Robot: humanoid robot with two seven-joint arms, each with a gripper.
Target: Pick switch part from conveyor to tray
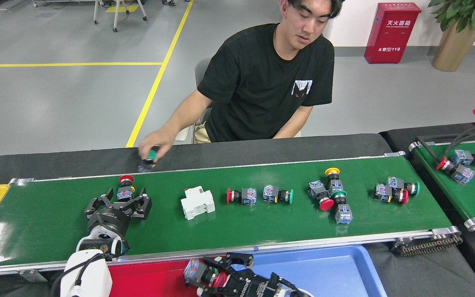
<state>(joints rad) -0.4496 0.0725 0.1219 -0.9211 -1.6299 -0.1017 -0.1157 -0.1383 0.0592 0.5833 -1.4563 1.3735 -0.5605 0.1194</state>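
**Right jaws release a switch at the trays; left jaws bracket the next one**

Nearest, at the bottom edge, the right gripper (217,274) has its jaws open around a red-capped push-button switch with a blue-grey contact block (204,275). It is over the right end of the glossy red plastic tray (146,280). Its long axis runs roughly left to right, block end leftward, red cap toward the wrist.

Farther out, on the long dark-green conveyor belt (262,227), the left gripper (118,204) has its jaws apart. Just beyond them, between the fingertips, stands a second red-capped switch on a small grey block (125,187), its long axis running away from the robot, cap at the far end. The left arm is plainly the nearer one, so I judge a short forward reach would take it.

To the right lie a white rectangular breaker module (197,202) and more switches. Beyond the belt, on the black counter (262,148), a person's hand (155,142) holds a green-capped button (151,155).
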